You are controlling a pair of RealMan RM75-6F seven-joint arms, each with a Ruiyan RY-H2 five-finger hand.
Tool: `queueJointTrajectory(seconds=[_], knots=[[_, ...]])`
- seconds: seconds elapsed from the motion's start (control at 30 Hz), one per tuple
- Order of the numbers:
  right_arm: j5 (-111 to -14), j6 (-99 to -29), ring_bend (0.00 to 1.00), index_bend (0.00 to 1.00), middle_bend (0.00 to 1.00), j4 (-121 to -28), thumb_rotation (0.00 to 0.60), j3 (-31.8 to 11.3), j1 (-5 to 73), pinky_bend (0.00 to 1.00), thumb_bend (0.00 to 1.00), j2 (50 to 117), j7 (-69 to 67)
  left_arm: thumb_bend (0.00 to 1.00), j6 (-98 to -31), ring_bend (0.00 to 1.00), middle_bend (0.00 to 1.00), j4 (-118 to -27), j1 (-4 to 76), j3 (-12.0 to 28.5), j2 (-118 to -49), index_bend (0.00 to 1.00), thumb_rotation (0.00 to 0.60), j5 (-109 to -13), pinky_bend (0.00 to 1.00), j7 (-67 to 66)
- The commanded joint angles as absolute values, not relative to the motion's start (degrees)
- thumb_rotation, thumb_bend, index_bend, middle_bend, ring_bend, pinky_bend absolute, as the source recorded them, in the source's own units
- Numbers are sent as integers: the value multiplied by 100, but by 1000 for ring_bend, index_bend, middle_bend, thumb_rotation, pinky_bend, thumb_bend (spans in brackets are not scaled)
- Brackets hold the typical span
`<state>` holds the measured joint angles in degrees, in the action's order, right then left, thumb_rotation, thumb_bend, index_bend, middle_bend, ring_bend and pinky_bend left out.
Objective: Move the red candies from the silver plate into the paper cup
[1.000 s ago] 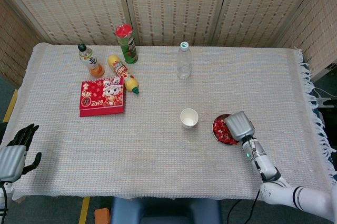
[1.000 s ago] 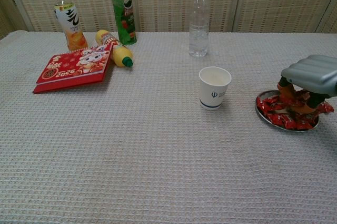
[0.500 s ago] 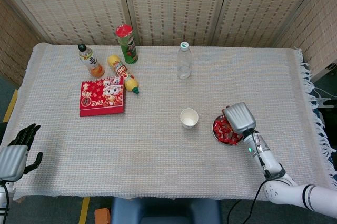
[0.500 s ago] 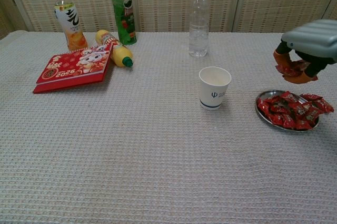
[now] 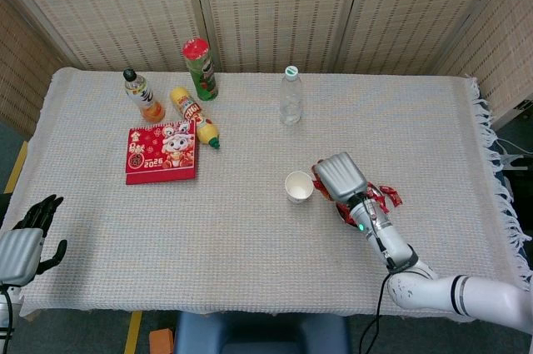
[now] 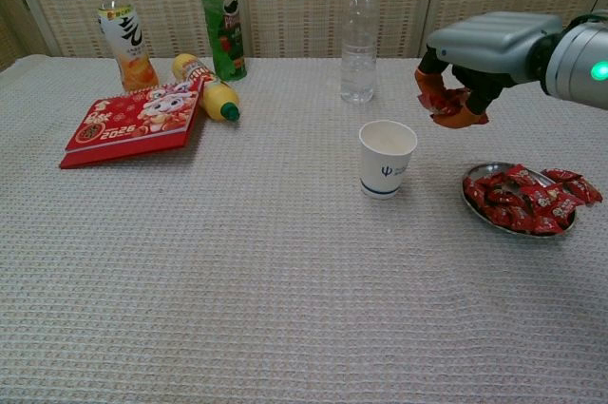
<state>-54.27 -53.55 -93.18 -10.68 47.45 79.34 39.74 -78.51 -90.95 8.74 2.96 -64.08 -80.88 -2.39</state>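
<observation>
Having left the silver plate [image 6: 470,197], right hand [image 6: 484,43] fingers [image 6: 463,119] clamp red candies [image 6: 439,103] beside the paper cup [image 6: 387,158].

A big table [image 5: 250,229] is covered with a bumpy white cloth [image 6: 237,280] that has fringe on its right edge. Near the middle stands a white paper cup [image 6: 387,158], upright. To its right, near but apart, sits a silver plate [image 6: 472,202] piled with red candies [image 6: 527,200]. Behind the cup stands a clear water bottle [image 6: 358,33]. At the back left stand a green chip can [image 6: 221,22] and an orange drink bottle [image 6: 123,36]. A yellow bottle [image 6: 204,86] lies on its side, touching a flat red calendar [image 6: 133,122].
</observation>
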Motion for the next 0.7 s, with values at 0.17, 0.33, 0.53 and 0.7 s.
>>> queueJointTrajectory(seconds=[0.17,0.33,0.53,0.7], knots=[[-5243,-5456,777,747,642,-9109,600,-1138,4955,1000,378,8281,4055,448,-7855,75,0,-9092,871,280,-6375,0,600,-8136,325,-153],[-5208,-5506,778,746,642,-8942,600,-1121,5028,1000,377,8484,4020,449,-7840,75,0,-9090,873,273,-6356,0,600,-8147,324,-94],[-5246,-5522,778,741,642,-8759,600,-1094,5124,1000,376,8685,3989,448,-7862,76,0,-9082,869,263,-6345,0,600,-8190,325,-41],[-5255,-5533,777,741,642,-8627,600,-1097,5195,1000,377,8842,3953,449,-7870,78,0,-9080,860,270,-6321,0,600,-8175,324,5]])
